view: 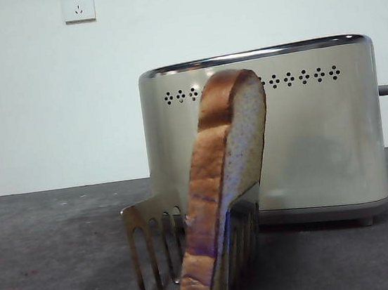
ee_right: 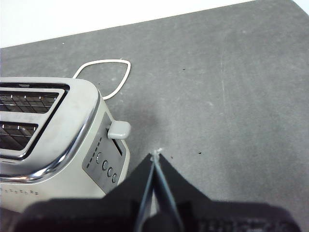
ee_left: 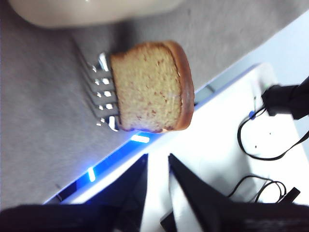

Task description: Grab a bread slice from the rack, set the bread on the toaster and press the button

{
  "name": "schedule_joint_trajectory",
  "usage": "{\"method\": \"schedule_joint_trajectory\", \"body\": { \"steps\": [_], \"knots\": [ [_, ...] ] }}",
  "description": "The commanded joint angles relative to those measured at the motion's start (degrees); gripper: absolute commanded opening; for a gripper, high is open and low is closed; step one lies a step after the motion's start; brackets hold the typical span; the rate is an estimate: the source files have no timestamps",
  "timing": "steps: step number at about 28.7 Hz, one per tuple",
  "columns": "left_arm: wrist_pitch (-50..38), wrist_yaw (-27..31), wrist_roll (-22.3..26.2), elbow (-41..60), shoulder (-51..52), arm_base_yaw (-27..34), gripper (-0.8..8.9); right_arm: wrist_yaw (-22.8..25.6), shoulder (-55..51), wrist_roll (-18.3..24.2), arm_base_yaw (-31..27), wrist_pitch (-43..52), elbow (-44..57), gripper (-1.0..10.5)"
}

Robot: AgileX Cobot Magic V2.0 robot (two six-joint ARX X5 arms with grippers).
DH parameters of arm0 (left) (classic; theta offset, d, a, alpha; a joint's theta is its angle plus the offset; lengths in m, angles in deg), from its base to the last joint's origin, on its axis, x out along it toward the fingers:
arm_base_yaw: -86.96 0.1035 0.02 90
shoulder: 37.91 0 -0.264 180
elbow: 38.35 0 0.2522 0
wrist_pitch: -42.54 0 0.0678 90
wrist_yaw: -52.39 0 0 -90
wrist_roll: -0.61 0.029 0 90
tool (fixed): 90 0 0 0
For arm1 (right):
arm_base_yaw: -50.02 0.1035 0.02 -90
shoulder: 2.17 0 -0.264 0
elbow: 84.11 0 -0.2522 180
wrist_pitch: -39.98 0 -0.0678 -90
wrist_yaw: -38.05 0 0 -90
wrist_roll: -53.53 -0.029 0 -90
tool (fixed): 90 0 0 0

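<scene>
A: Starting at the left, what's there?

B: The rack sits on the grey tabletop, and the slice of bread stands in it, leaning a little, in front of the toaster. Nothing grips it.

A: And the hands?

B: The left hand hovers near the crust edge of the slice, its 2 jaws a little apart and empty. The right hand waits beside the toaster's narrow end, jaws pressed together, just off the button, which is at the far right in the front view. A white cord loops on the tabletop behind the toaster.

A: What could go wrong?

B: I'd judge the picking hasn't begun. The jaw gap looks narrow against the thick slice, so it could shove the bread over. A lift at an angle could snag the slice on the dividers and drag the light rack along
</scene>
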Motion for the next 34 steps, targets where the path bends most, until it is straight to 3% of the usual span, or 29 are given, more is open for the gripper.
{"method": "schedule_joint_trajectory", "body": {
  "steps": [1,4,6,20,27,28,32,34],
  "knots": [
    [-0.83,0.17,-1.4,-0.24,-3.69,-1.38,2.59,-0.35,-0.09,0.07,-0.02,0.28,-0.11,0.0],
    [-1.33,0.22,1.31,-1.97,-7.98,-2.32,4.79,-0.33,-0.09,0.09,-0.02,0.33,-0.11,0.0],
    [-1.42,0.59,2.73,-3.13,-10.32,-2.73,5.37,-0.35,-0.09,0.09,-0.02,0.28,-0.11,0.0],
    [-1.64,14.45,6.38,-9.11,-20.59,-10.05,5.35,-0.35,-0.09,0.13,-0.02,-0.57,-0.11,0.0],
    [-3.1,16.02,4.02,-9.11,-24.48,-10.95,5.28,-0.35,-0.09,0.26,-0.02,-1.38,-0.11,0.0],
    [-3.41,16.02,3.5,-9.11,-24.74,-10.93,5.13,-0.35,-0.09,0.26,-0.02,-1.44,-0.11,0.0],
    [-4.28,16.28,3.5,-9.11,-24.85,-10.71,1.91,-0.35,-0.09,0.28,-0.02,-1.53,-0.11,0.0],
    [-4.04,16.28,3.5,-9.11,-24.85,-10.38,0.99,-0.35,-0.09,0.28,-0.02,-1.53,-0.11,0.0]
  ]
}}
